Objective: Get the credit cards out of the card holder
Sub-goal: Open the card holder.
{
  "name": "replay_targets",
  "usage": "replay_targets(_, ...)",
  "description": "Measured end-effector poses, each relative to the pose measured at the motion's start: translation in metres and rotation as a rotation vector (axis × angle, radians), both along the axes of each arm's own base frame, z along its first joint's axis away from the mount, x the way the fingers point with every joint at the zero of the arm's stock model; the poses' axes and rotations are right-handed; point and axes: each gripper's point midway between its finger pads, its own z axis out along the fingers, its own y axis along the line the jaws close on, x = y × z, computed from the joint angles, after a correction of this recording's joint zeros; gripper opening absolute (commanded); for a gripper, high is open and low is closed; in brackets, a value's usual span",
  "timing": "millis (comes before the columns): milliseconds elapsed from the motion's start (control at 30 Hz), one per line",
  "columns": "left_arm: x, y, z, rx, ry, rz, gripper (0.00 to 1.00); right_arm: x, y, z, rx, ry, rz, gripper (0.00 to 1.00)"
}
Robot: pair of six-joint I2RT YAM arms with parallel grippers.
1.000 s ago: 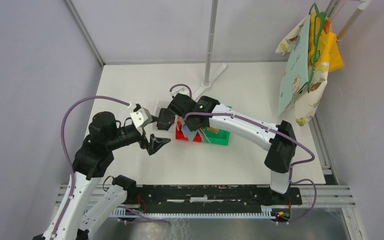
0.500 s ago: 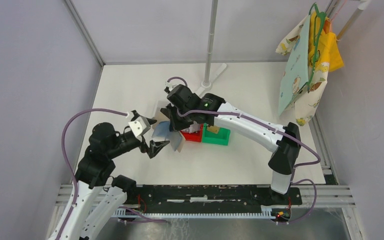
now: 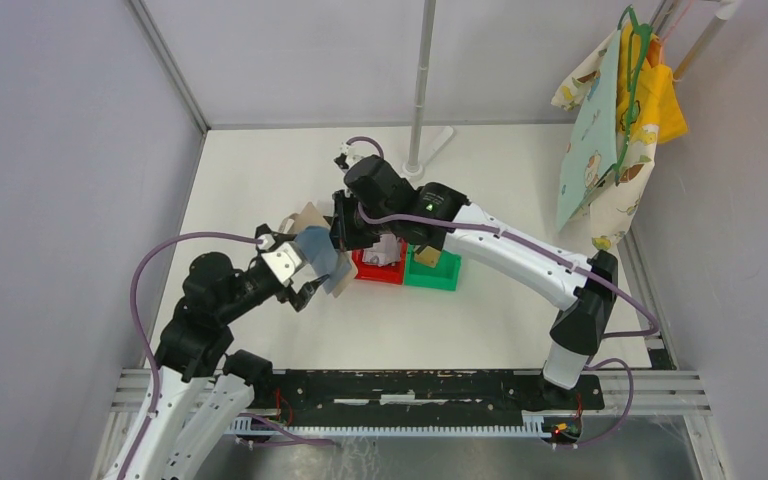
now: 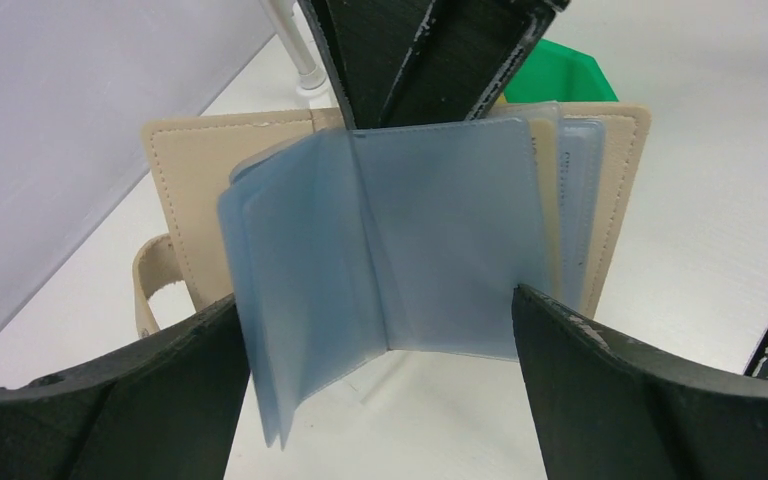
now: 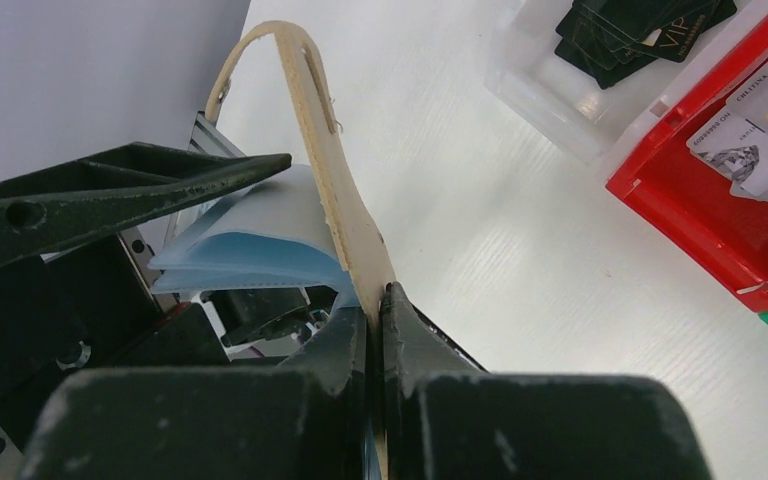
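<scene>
Pinch grip: our right end effector [image 5: 378, 300] clamps the card holder [image 4: 195, 160] by its cover, raised left of the red bin [image 3: 375, 278], so pockets fan toward our wide-open, empty left end effector [image 4: 375, 310].

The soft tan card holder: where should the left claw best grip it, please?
Probably the free edge of the fanned blue plastic sleeves, straight on from the left claw: they spread toward its open fingers, while the right claw holds the cover.
</scene>
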Motion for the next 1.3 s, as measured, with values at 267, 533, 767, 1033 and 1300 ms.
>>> replay_targets(267, -0.002, -0.001, 0.004, -0.026, 0.012, 0.0, 1.0, 0.002, 0.003, -0.004, 0.016, 0.018, -0.023, 0.0)
replay_targets(533, -0.014, -0.019, 0.025, -0.141, 0.061, -0.076, 1.0, -0.002, 0.008, -0.014, 0.022, 0.031, -0.021, 0.0)
replay_targets(767, 0.001, -0.022, 0.028, -0.162, 0.078, -0.046, 1.0, -0.006, 0.014, -0.009, 0.044, 0.023, -0.014, 0.0)
replay_targets(1033, 0.009, -0.012, 0.024, -0.117, 0.045, 0.01, 1.0, 0.003, 0.014, -0.009, 0.051, 0.003, -0.039, 0.0)
replay_targets(1300, 0.013, 0.017, 0.016, 0.001, -0.008, 0.132, 1.0, -0.004, 0.004, 0.001, 0.08, 0.004, -0.026, 0.0)
